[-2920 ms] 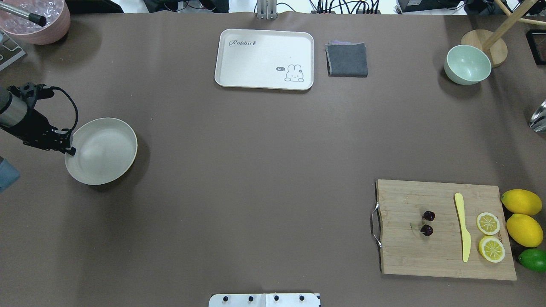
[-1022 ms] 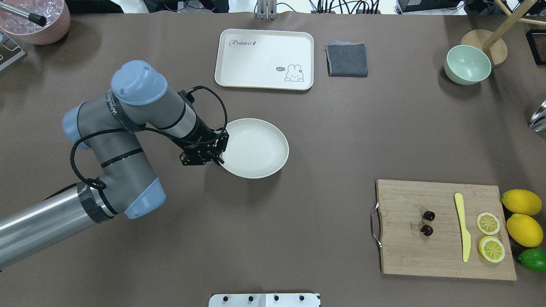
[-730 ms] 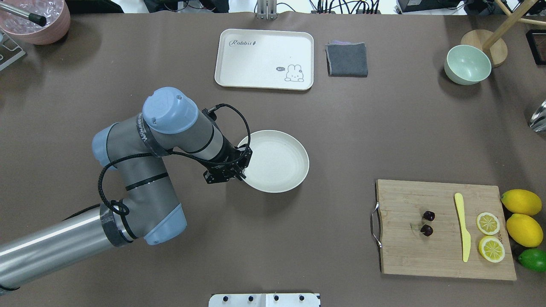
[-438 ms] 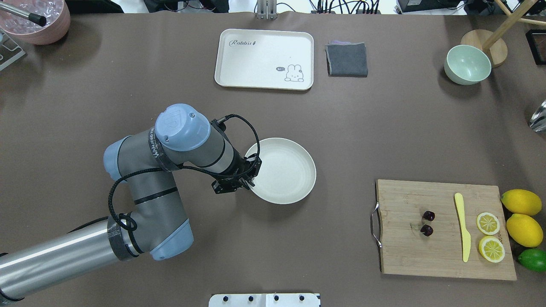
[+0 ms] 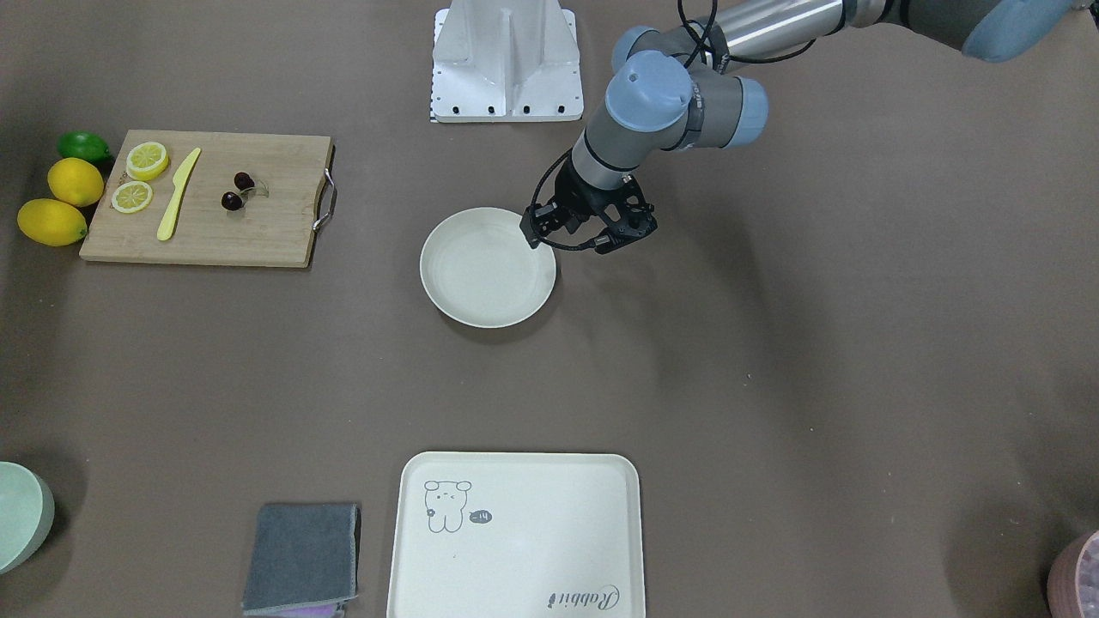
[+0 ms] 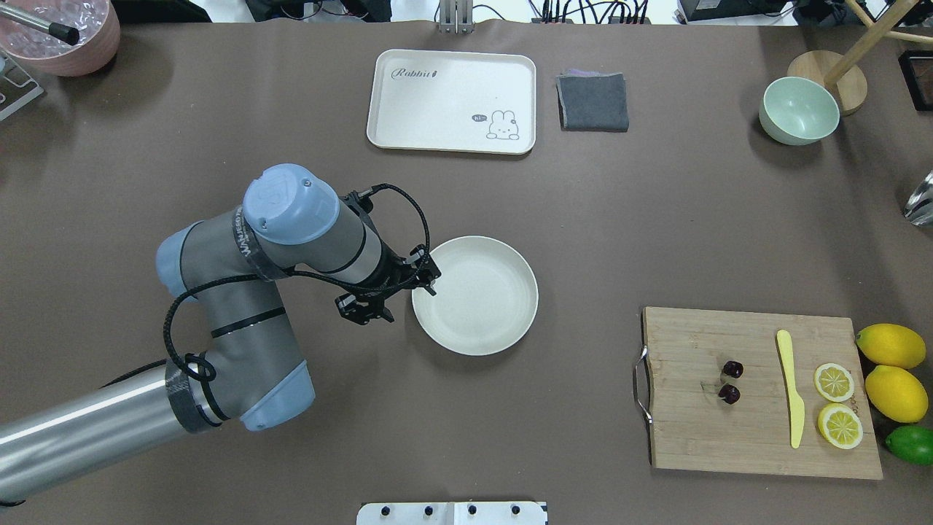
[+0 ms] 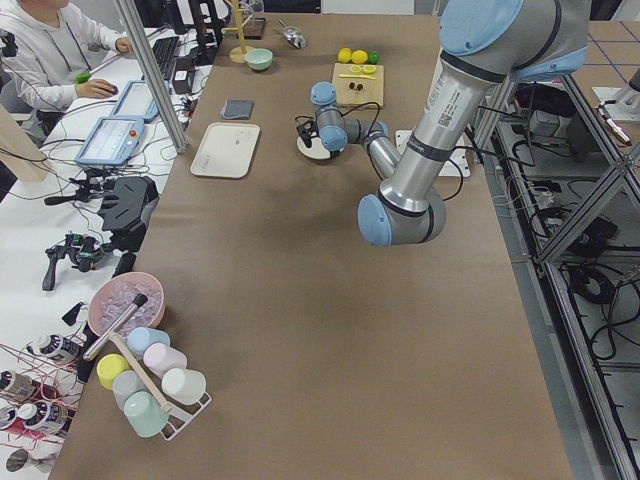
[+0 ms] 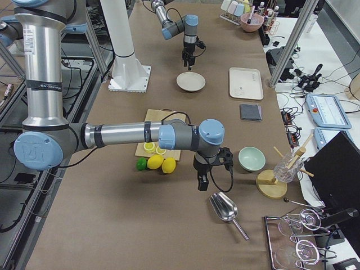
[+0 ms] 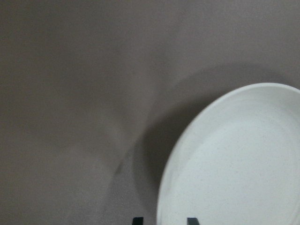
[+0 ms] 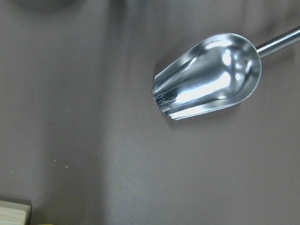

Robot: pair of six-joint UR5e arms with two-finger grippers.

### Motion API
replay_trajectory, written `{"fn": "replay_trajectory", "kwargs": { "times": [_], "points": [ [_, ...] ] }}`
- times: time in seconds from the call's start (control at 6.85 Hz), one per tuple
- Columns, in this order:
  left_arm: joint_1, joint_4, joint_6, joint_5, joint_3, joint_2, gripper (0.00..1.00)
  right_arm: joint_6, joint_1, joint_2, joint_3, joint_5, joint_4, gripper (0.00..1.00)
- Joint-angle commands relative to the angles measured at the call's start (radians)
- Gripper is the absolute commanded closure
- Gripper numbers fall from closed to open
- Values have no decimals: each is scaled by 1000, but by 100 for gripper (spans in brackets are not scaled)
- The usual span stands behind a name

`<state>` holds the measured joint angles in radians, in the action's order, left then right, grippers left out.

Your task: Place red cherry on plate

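Observation:
The red cherry (image 6: 729,394) is a pair of dark cherries on a pale stem, lying on the wooden cutting board (image 6: 758,437) at the right; it also shows in the front view (image 5: 232,201). The cream plate (image 6: 475,295) rests flat mid-table (image 5: 481,275). My left gripper (image 6: 428,284) hovers at the plate's left rim (image 5: 539,239). In the left wrist view its fingertips (image 9: 191,220) stand apart, one on each side of the rim, so it is open. My right gripper (image 8: 201,184) hangs over bare table beyond the lemons; I cannot tell its state.
A yellow knife (image 6: 793,394), two lemon halves (image 6: 834,382), whole lemons (image 6: 891,345) and a lime (image 6: 911,443) crowd the board's right side. A bunny tray (image 6: 452,100), grey cloth (image 6: 592,101) and mint bowl (image 6: 799,109) sit far back. A metal scoop (image 10: 211,75) lies under the right wrist.
My left arm carried the plate from the table's left side to the middle and set it down. Since then the fingers have come off the rim and the wrist has drawn back slightly.

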<state>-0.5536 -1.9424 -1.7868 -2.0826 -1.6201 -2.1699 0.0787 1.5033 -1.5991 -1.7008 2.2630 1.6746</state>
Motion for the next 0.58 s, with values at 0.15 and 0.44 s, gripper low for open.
{"fn": "replay_trajectory", "kwargs": {
  "times": [0.15,0.44],
  "points": [
    [-263,124,337,-216,-12,105,1,-11,0,1,9,27,23,0],
    [-391,265,791,-238,-44,209,1,-11,0,1,3,39,57,0]
  ]
}}
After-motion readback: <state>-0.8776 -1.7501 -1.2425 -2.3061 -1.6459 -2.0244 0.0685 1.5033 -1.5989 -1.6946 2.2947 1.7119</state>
